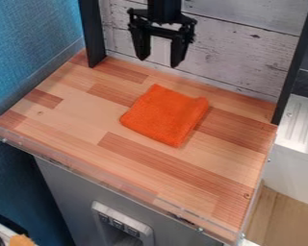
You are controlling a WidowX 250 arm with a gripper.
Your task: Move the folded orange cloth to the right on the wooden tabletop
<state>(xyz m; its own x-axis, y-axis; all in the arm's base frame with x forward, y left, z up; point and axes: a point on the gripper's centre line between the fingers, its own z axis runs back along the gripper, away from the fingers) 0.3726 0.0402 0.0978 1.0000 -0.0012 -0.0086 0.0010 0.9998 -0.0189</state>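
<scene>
My gripper (160, 58) hangs at the top of the camera view, in front of the whitewashed plank backboard. It stands open, with nothing between its two black fingers. Below it and a little toward the front, a folded orange cloth (165, 115) lies flat on the wooden counter (73, 113). A gap separates the gripper from the cloth. One corner of the cloth, at its right, is slightly raised.
Black upright posts (92, 33) stand at the counter's back left and back right, joined by the plank backboard (247, 55). A clear low lip (118, 185) runs along the front edge. A white ribbed unit (301, 125) is at the right.
</scene>
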